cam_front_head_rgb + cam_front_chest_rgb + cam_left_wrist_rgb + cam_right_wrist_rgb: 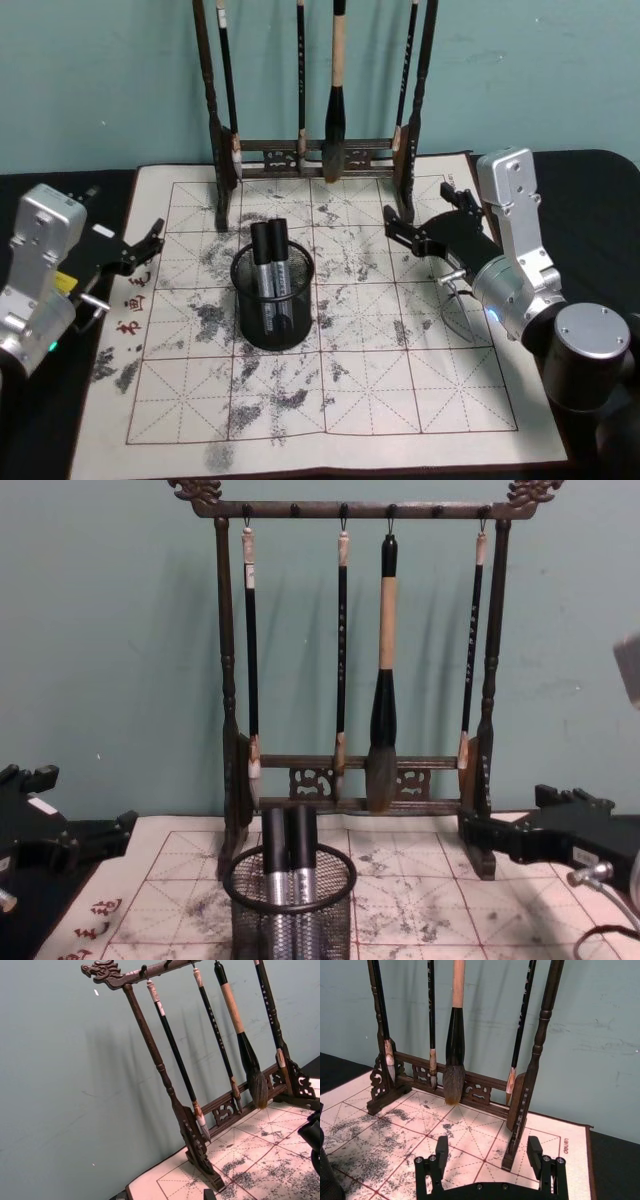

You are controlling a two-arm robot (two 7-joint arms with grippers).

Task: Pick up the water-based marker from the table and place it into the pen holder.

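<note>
The black wire-mesh pen holder (272, 322) stands on the ink-stained grid mat (400, 380) of the table, left of centre. Two black-and-silver markers (268, 252) stand upright in it side by side; the chest view shows them (288, 852) rising above the holder's rim (236, 878). My left gripper (152, 245) hovers open at the mat's left edge, apart from the holder. Over the mat's right side, near the rack's right foot, my right gripper (418, 205) is open with nothing between its fingers (441, 1149).
A tall dark wooden rack (310, 150) hung with several brushes stands along the mat's far edge, just behind the holder. A thin cable (455, 300) loops on the mat by the right arm. Dark tabletop (590, 200) borders the mat.
</note>
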